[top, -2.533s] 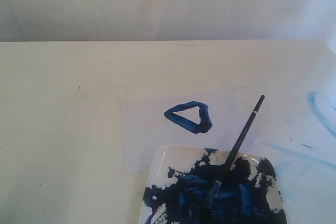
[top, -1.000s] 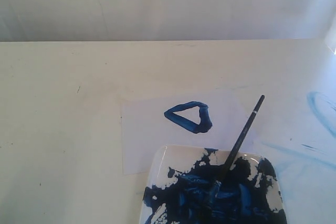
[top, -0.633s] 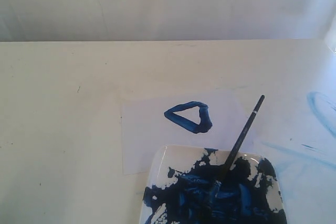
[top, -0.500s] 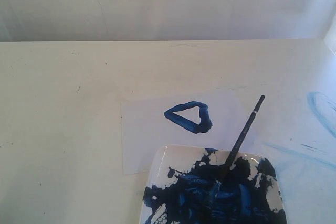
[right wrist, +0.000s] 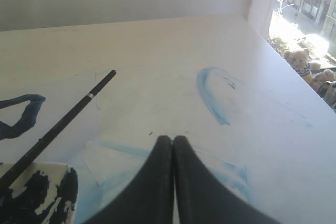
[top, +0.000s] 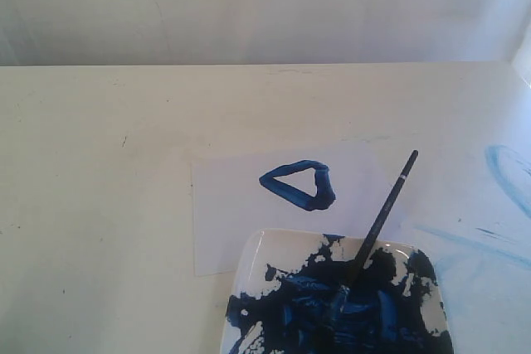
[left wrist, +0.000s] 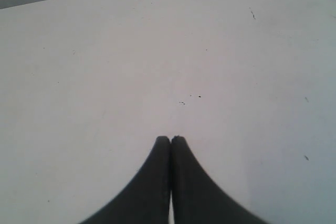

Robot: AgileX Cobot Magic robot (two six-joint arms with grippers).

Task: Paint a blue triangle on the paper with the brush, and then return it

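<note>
Requesting gripper status: how are the jaws standing? — Operator

Right gripper [right wrist: 173, 139] is showing both fingers pressing together along their inner faces, fully closed on themselves. Left gripper [left wrist: 170, 139] is showing the same condition, with its fingers meeting tip to tip, and it is pointing at bare table [left wrist: 105, 77]. — Technician

Locating the brush: where is it lying relative to the right gripper? — Operator

Brush [top: 383, 209] is lying ahead of the right fingertips and off to one side, well apart from them. Its bristle end is resting in the paint-smeared dish [top: 253, 254], and its handle is leaning out over the dish rim, the free end reaching near the paper [top: 217, 230]. Triangle [top: 299, 184] is sitting on the paper beyond the dish, one corner pointing away from the right gripper; the handle is passing near it without touching. Pale blue smears [right wrist: 210, 95] are running across the table directly ahead of the right fingertips. — Technician
</note>
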